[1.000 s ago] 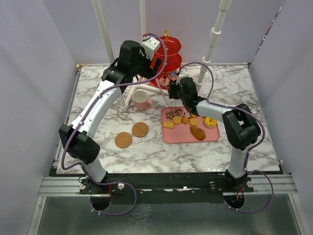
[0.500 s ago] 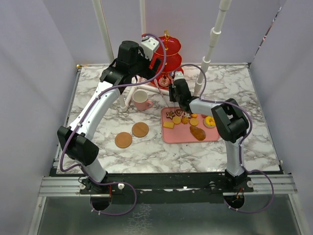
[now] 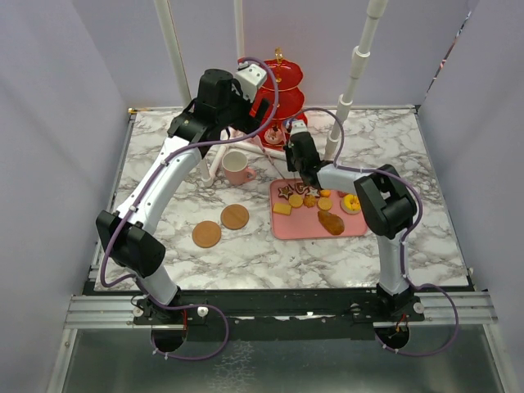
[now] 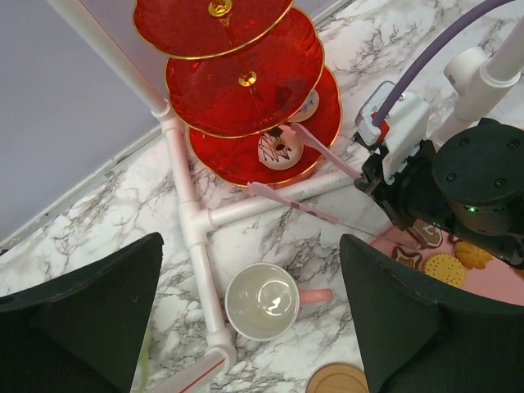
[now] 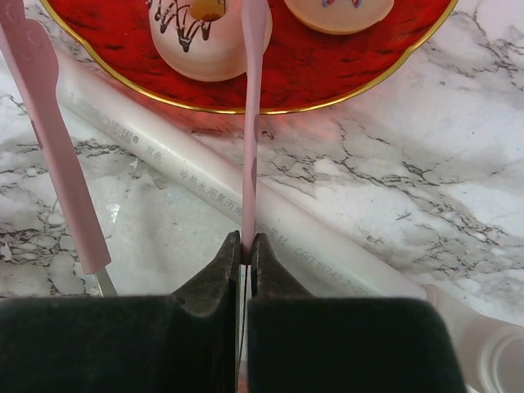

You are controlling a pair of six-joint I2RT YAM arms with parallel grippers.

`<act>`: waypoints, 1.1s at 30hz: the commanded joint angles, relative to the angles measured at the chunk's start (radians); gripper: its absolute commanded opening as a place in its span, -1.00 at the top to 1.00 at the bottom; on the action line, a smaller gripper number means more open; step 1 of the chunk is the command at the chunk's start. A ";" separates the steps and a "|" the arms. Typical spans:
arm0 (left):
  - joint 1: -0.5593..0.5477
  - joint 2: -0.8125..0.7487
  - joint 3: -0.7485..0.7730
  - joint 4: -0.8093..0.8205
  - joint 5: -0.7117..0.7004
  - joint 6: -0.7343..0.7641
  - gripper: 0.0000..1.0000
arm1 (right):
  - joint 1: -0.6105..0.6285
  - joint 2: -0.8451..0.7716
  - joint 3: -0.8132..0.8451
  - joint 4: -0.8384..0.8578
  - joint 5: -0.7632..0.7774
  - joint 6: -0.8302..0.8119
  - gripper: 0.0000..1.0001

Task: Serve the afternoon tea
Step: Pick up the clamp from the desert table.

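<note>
Right tool (image 5: 246,244) clamps one arm of the pink tongs (image 5: 251,123), left tool (image 4: 250,246) wide open; tongs may twist and knock the pastry (image 5: 196,37).

Left arm (image 3: 168,176): it is extended up and away from its base, with the elbow bent out to the left. The wrist is raised high and pitched downward.

Left gripper (image 4: 250,262): the jaws are held wide apart.

Right arm (image 3: 385,205): it is folded sharply at the elbow, and the forearm is laid out low toward the middle of the table.

Right gripper (image 5: 246,244): the fingers are pressed together, and a thin pink strip (image 5: 250,123) is pinched at the tips.
</note>
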 commanded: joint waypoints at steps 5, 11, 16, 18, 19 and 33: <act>0.005 -0.050 -0.029 -0.022 0.003 0.050 -0.79 | -0.003 -0.131 -0.018 -0.026 0.004 -0.055 0.99; 0.005 -0.078 -0.059 -0.086 0.087 0.155 -0.81 | 0.004 -0.264 -0.095 -0.147 -0.082 -0.037 0.99; 0.005 -0.098 -0.106 -0.206 0.206 0.320 -0.83 | 0.005 -0.375 -0.137 -0.338 -0.233 -0.066 0.99; 0.004 -0.098 -0.116 -0.280 0.257 0.406 -0.83 | 0.006 -0.424 -0.147 -0.401 -0.297 -0.072 0.99; 0.003 -0.098 -0.119 -0.315 0.280 0.449 -0.83 | 0.005 -0.443 -0.151 -0.438 -0.325 -0.073 0.99; -0.074 -0.095 -0.142 -0.637 0.405 0.841 -0.75 | 0.085 -0.631 -0.083 -0.702 -0.533 -0.172 0.99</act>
